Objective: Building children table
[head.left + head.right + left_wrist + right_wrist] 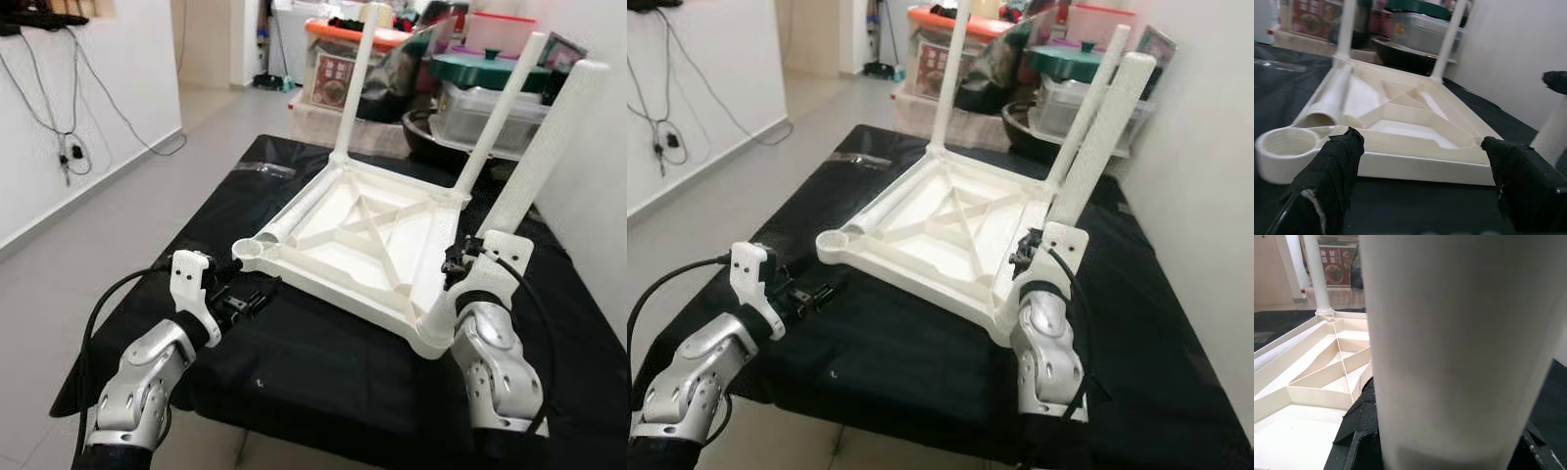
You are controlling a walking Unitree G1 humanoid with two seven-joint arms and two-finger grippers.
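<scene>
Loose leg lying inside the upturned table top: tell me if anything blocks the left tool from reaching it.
Nothing visible does. The left tool is open in front of the table top's near edge, beside the empty corner socket. The loose leg lies just past that rim, with bare black cloth before it.

No legible text (label blurred)

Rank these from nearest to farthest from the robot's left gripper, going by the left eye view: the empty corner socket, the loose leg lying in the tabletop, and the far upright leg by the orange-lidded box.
1. Empty socket, just ahead of the left gripper, at the tabletop's near left corner.
2. Loose leg, lying along the left edge, just beyond the socket.
3. Far upright leg, standing at the back left corner.
</scene>
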